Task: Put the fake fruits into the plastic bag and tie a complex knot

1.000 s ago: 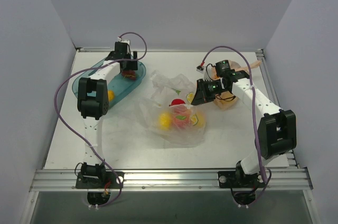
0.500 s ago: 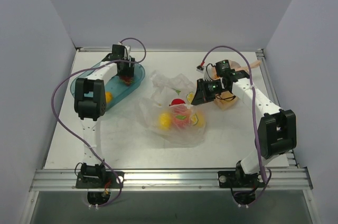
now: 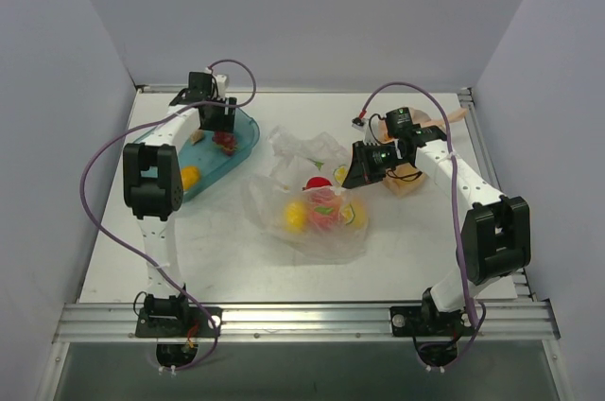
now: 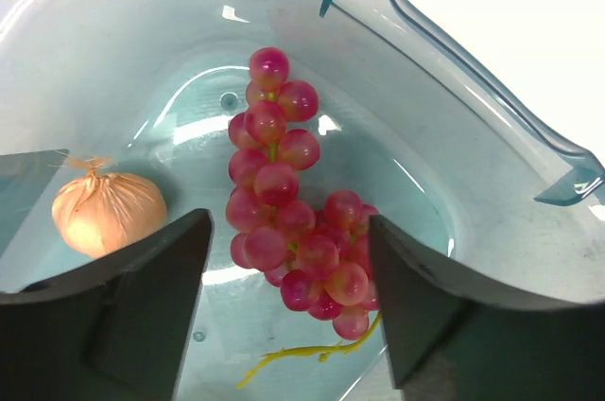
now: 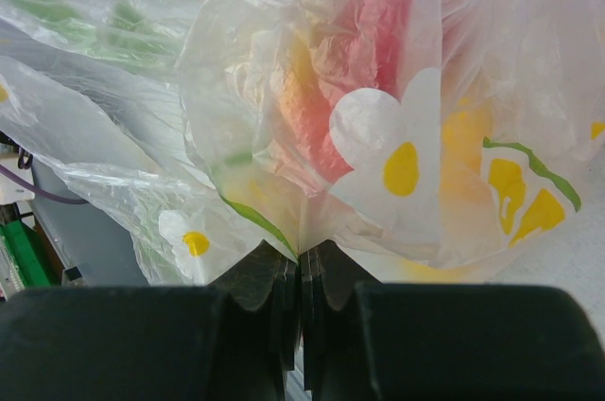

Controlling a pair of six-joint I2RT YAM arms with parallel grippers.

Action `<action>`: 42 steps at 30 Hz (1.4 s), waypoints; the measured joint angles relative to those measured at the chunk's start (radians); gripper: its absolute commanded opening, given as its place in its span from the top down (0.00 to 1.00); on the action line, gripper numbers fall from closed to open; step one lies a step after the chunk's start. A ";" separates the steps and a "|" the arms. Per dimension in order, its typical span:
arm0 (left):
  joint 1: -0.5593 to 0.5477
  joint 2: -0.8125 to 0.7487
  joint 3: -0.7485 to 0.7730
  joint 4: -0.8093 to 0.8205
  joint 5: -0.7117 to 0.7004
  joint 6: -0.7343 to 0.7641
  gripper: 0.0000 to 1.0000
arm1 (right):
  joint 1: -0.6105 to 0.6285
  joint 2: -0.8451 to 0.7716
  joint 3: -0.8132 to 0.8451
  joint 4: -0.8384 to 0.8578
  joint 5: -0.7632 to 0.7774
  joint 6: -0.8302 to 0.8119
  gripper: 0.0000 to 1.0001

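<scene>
Far-left corner: teal tray (image 4: 454, 117). The left gripper (image 4: 288, 221) hangs low over it with its fingers spread wide, straddling a red grape bunch (image 4: 269, 127) without touching it and holding nothing. A pale orange fruit (image 4: 109, 215) lies just beside the grapes. A yellow fruit (image 3: 190, 175) sits nearer the tray's front end.

Middle of tabletop: plastic bag (image 3: 321, 240) lying crumpled, with a yellow piece (image 3: 296, 217), a red piece (image 3: 318, 183) and a green-sliced piece (image 3: 352, 215) inside.

The right gripper (image 5: 301, 264) has its fingers pressed together, pinching the bag's film on the side toward the far edge.

Toward the far-right corner: peach-orange bag (image 3: 406, 179).
</scene>
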 measured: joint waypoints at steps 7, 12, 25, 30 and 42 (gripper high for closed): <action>-0.001 0.011 0.015 -0.011 -0.008 -0.003 0.14 | 0.000 0.000 0.000 -0.001 -0.001 0.000 1.00; 0.000 0.072 0.054 -0.012 -0.022 -0.006 0.14 | 0.000 0.000 0.000 -0.001 -0.001 0.000 1.00; -0.011 0.135 0.079 -0.007 -0.061 -0.006 0.55 | 0.000 0.001 0.009 -0.005 -0.004 0.000 1.00; -0.012 0.119 0.072 -0.010 -0.045 0.004 0.86 | 0.000 0.004 0.009 -0.005 -0.004 0.000 1.00; 0.004 -0.091 -0.005 -0.037 0.092 -0.058 0.88 | 0.000 0.012 0.009 -0.005 -0.005 0.000 1.00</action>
